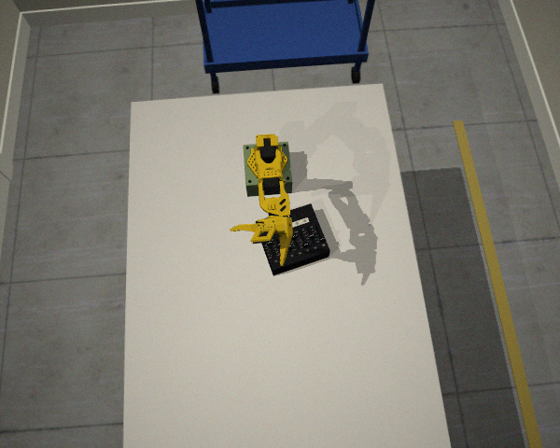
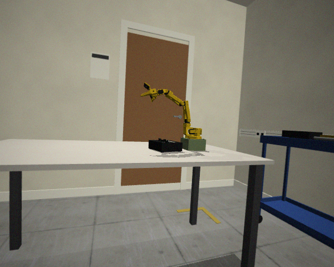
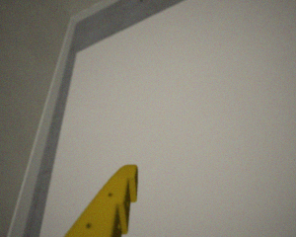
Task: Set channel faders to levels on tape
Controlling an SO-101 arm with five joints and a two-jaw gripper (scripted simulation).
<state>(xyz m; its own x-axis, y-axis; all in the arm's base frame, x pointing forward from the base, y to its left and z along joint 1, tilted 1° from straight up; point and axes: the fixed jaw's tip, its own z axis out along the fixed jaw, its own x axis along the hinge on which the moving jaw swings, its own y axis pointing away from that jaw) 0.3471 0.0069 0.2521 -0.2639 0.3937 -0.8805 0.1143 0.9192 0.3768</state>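
Observation:
The black lighting desk (image 1: 303, 241) (image 2: 165, 144) lies on the white table (image 1: 251, 347) (image 2: 75, 155), just in front of the arm's green base (image 1: 249, 180) (image 2: 193, 144). Its faders and a white tape strip (image 1: 301, 222) show on top, too small to read. My yellow gripper (image 1: 259, 245) (image 2: 146, 90) is wide open and empty, raised high above the desk. The wrist view shows only one yellow finger (image 3: 109, 207) against the table top and its edge; the desk is not in that view.
A blue cart (image 1: 283, 35) (image 2: 302, 178) stands beyond the table's far end. A yellow floor line (image 1: 492, 279) runs along the right side. A brown door (image 2: 154, 114) is behind the arm.

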